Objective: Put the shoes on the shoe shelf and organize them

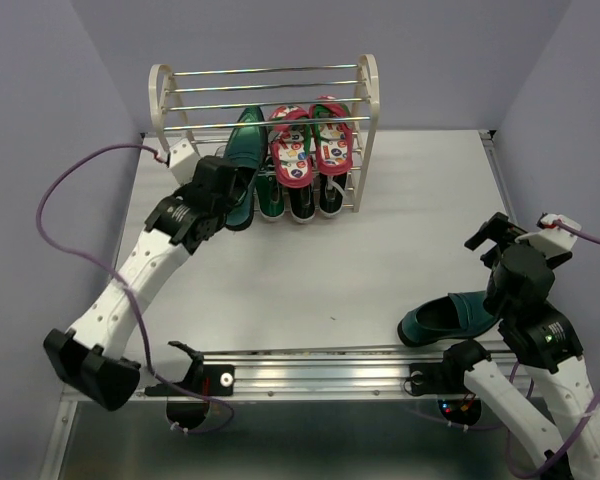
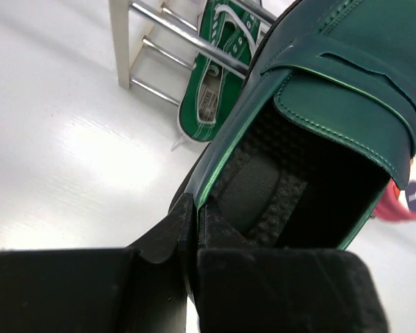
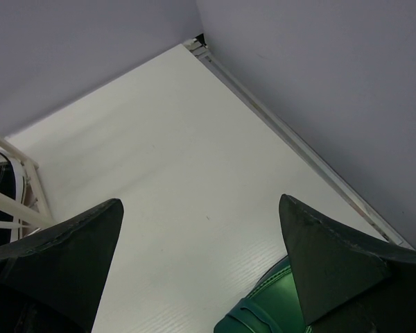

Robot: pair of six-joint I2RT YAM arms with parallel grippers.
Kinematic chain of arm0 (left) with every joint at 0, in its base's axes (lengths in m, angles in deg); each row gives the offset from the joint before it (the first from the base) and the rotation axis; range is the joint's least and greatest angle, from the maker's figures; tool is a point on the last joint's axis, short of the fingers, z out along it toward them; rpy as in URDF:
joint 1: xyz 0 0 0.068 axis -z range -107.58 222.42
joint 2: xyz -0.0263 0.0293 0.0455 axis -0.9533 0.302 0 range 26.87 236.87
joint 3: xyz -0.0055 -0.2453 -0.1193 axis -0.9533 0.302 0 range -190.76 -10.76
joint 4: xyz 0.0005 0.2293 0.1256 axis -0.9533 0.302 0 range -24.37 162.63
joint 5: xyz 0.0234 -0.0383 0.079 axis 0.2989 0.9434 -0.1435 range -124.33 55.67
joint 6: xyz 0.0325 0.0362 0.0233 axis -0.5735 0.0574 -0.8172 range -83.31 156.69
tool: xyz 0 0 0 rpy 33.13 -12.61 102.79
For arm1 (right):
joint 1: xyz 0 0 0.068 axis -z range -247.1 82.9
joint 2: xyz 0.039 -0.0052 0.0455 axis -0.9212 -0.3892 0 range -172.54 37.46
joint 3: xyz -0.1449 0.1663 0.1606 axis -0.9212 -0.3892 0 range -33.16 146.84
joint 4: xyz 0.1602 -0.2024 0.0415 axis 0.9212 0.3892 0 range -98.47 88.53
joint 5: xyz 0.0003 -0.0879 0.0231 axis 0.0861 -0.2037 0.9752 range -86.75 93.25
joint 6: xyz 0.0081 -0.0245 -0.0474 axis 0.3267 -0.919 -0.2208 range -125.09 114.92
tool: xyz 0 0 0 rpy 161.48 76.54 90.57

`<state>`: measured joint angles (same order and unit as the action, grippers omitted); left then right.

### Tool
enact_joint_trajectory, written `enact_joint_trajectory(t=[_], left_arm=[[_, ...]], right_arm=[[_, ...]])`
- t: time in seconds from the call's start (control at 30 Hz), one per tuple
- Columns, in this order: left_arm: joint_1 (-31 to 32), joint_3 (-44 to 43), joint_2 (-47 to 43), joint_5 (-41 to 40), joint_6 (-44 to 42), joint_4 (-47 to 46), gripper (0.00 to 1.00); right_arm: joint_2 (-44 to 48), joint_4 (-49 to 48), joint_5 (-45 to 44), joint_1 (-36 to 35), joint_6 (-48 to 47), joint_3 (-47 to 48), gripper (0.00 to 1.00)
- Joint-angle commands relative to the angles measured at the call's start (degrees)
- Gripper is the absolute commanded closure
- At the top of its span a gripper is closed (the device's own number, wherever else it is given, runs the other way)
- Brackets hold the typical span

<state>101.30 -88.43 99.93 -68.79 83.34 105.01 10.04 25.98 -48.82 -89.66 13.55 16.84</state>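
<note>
My left gripper [image 1: 223, 183] is shut on the side wall of a glossy teal loafer [image 1: 246, 148], holding it toe-up against the left part of the shoe shelf [image 1: 168, 95]. In the left wrist view the jaws [image 2: 196, 208] pinch the loafer's [image 2: 347, 76] rim. The red-pink flip-flops [image 1: 312, 145] lean on the shelf's bars. A green sneaker [image 1: 272, 202] and a black sneaker [image 1: 316, 197] stand on the lower tier. The second teal loafer [image 1: 445, 318] lies on the table near the front right. My right gripper [image 1: 495, 235] is open and empty, just above that loafer [image 3: 263, 312].
A metal rail [image 1: 310, 365] runs along the table's front edge. Purple walls close in the back and both sides. In the left wrist view the green sneaker [image 2: 211, 83] and chrome bars [image 2: 187, 35] sit just left of the held loafer. A shelf leg [image 3: 29, 177] shows at the right wrist view's left.
</note>
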Motion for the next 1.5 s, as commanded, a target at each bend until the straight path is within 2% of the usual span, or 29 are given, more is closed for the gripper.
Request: enact_joint_trajectory(t=[0.0, 0.13, 0.23, 0.33, 0.5, 0.53, 0.67, 0.73, 0.9, 1.03, 1.3, 1.47], left_arm=[[0.38, 4.36, -11.08, 4.22, -3.24, -6.88, 1.00], [0.47, 5.94, -14.95, 10.97, -6.91, -1.68, 1.00], [0.47, 6.48, -20.39, 24.99, -13.68, -1.58, 1.00], [0.47, 4.47, -23.04, 33.19, -19.73, -1.06, 1.00], [0.47, -3.26, -21.73, 33.93, -23.97, 2.02, 1.00], [0.47, -4.15, -20.42, 37.50, -25.37, 1.59, 1.00], [0.47, -9.68, -15.76, 43.59, -26.18, -2.01, 1.00], [0.38, -15.37, -13.39, 43.25, -25.39, -4.03, 1.00], [0.38, -27.07, -5.30, 30.26, -17.77, -7.72, 1.00], [0.47, -30.00, -1.26, 21.57, -11.16, -12.65, 1.00], [0.65, -35.00, 5.34, 14.34, -6.49, -16.61, 1.00], [2.05, -37.29, 9.81, 15.03, -4.64, -17.31, 1.00]], right_arm=[[0.00, -2.64, -1.54, -0.11, 0.09, -0.34, 0.00], [0.52, -2.64, -1.54, -0.11, 0.09, -0.43, 0.00], [1.05, -2.64, -1.80, -0.11, 0.00, -0.87, 0.00], [1.75, -2.73, -1.72, -0.11, 0.26, -1.04, 0.00], [2.19, -2.73, -0.23, -0.11, 0.53, -1.13, 0.00], [2.28, -2.90, 0.74, -0.11, 0.44, -1.48, 0.00], [3.16, -3.87, 1.54, -0.11, 0.09, -2.36, 0.00], [3.42, -4.05, 1.71, -0.11, -0.09, -2.45, 0.00], [3.51, -5.27, 3.38, -0.11, -0.70, -3.33, 0.00], [3.43, -5.45, 3.30, -0.11, -0.26, -3.59, 0.00], [3.60, -6.51, 2.86, -0.11, -0.18, -4.21, 0.00], [4.13, -6.60, 2.59, -0.11, 0.09, -4.12, 0.00]])
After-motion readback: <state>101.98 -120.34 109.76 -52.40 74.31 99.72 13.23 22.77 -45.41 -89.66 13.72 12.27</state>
